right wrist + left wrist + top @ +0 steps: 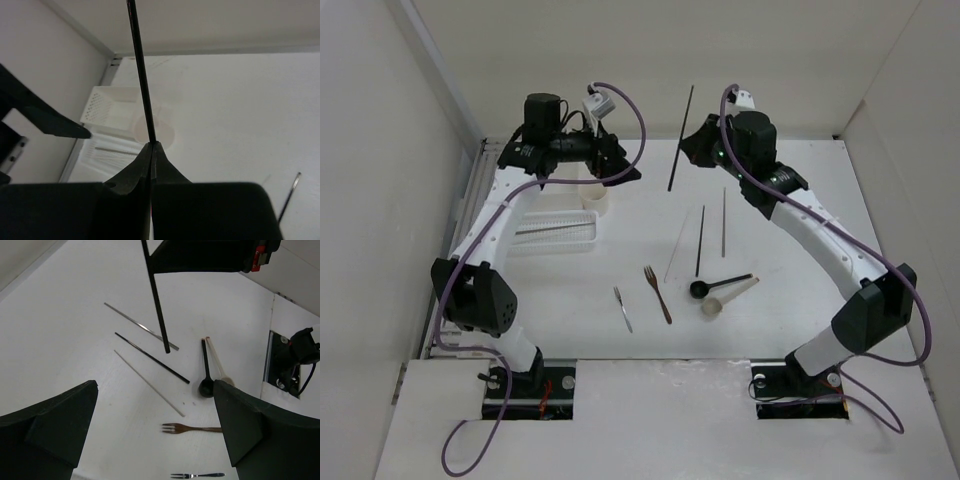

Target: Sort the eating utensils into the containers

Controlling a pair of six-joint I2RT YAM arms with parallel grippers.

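Observation:
My right gripper (694, 140) is shut on a dark chopstick (680, 140) and holds it tilted in the air above the back of the table; the right wrist view shows the jaws (152, 146) closed on the stick (141, 75). My left gripper (620, 165) is open and empty above the short round cup (595, 197). On the table lie a dark chopstick (701, 240), a metallic one (724, 222), a pale one (678, 245), a black spoon (718, 285), a beige spoon (730, 297), a brown fork (658, 293) and a grey fork (623, 309).
The slotted tray (582, 243) at the left holds thin chopsticks. The white box (107, 107) stands left of the cup (155, 131), mostly hidden by my left arm in the top view. Side walls close in the table on both sides.

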